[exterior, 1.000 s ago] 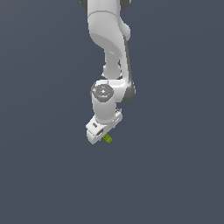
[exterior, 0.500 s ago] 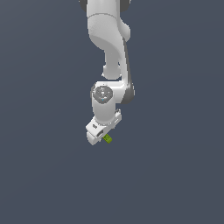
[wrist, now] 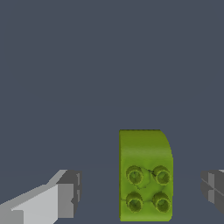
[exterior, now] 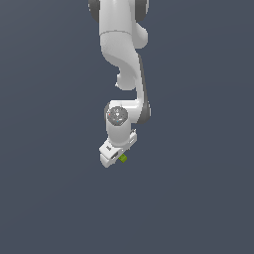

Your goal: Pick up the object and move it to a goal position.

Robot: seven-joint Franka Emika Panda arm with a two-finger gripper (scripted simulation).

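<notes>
The small lime-green rectangular block, with one rounded corner and four round studs grouped at one end of its top face, is seen in the wrist view lying flat on the plain dark grey-blue surface. It is placed between the two grey-tipped fingers of the white robot gripper, with a clear gap of bare surface left on each side, so the block is touched by neither finger; the jaws are spread wide and nothing is held. The block is set nearer to the finger that is cut off at the frame edge than to the other finger. In the exterior view, only a speck of the green block is visible, just beside the lower end of the gripper, toward the exterior view's right of it. Above the gripper, the white jointed arm is seen descending from the upper edge of the picture, with the same featureless surface spread all around it.
</notes>
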